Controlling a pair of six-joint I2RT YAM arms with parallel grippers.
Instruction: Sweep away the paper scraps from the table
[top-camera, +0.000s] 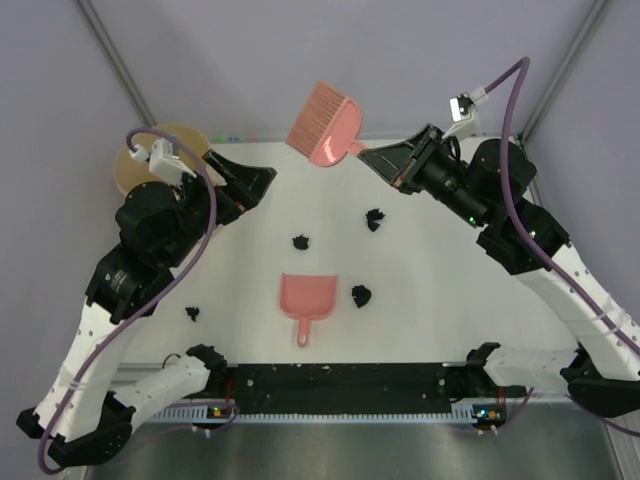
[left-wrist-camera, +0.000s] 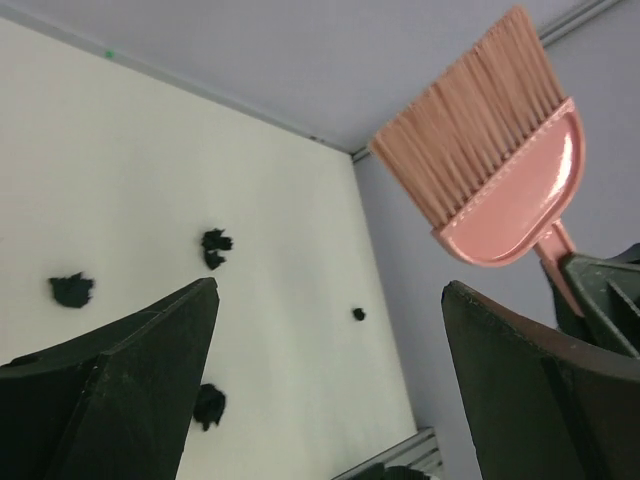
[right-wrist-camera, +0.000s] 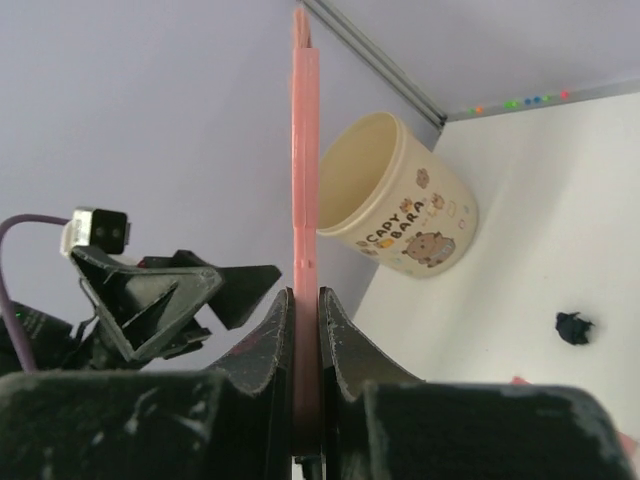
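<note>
the brush (top-camera: 325, 125) is pinched by its thin handle between the closed fingers of the right gripper (top-camera: 372, 158) and is held high over the far edge of the table (top-camera: 450, 300), bristles turned up and away from the surface. the left gripper (top-camera: 258, 180) is seen with its jaws spread wide and nothing between them, near the far-left corner, close to the cream cup (right-wrist-camera: 395, 195). the dustpan (top-camera: 306, 295) lies flat near the middle of the table, handle toward the arm bases, untouched.

five paper scraps (top-camera: 300, 241) are scattered on the white top. one lies just beyond the pan's mouth, and the far-right scrap (top-camera: 376, 218) is further back. a third is just beside the pan's right edge, a fourth is toward the table's right side, and the lone left scrap (top-camera: 191, 313) is well apart near the front.

the step in hand is judged to be bringing the brush down to sweep. to do it well, the bristles should be turned downward before the table is reached, and only their tips pressed lightly, since the wads look light and could be flicked off by a hard stroke. short strokes toward the pan's open mouth are to be preferred, the far scraps being taken first. the pan is best steadied by the free left gripper, lest it be pushed back. the thin handle should be watched for twisting in the grip.
</note>
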